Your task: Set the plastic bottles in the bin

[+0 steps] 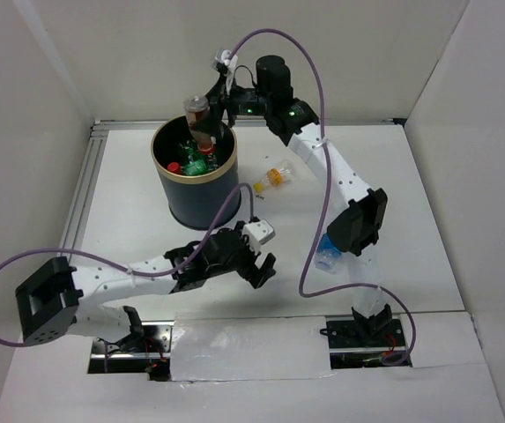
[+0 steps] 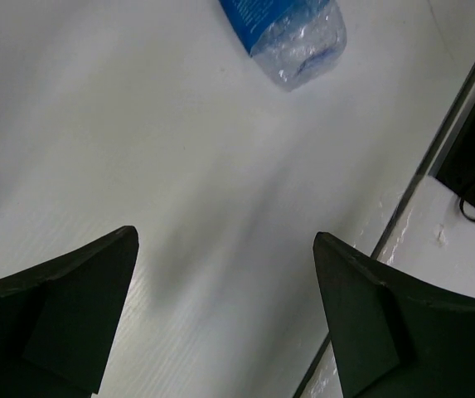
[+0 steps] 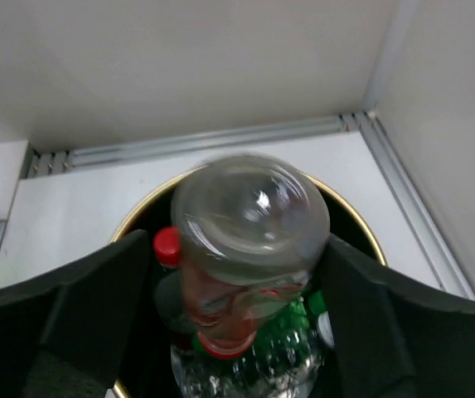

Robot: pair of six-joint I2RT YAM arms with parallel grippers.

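The dark bin (image 1: 181, 198) with a gold rim stands at the back left and holds several bottles, some green (image 1: 195, 163). My right gripper (image 1: 219, 91) is open above it. A clear bottle with a red label (image 1: 199, 123) is dropping base-up into the bin, tilted, its base between my jaws (image 3: 249, 211) with a gap at the left finger. The bin's rim (image 3: 361, 224) shows below. A clear bottle with a blue label (image 1: 327, 254) lies under the right arm and shows in the left wrist view (image 2: 291, 33). A yellow-capped bottle (image 1: 277, 176) lies right of the bin. My left gripper (image 1: 261, 260) is open and empty above the table.
White walls enclose the table on three sides, with a metal rail (image 1: 80, 203) along the left edge. The right arm (image 1: 345, 189) reaches across the table's right half, its purple cable looping down. The front table edge (image 2: 436, 157) runs beside the left gripper.
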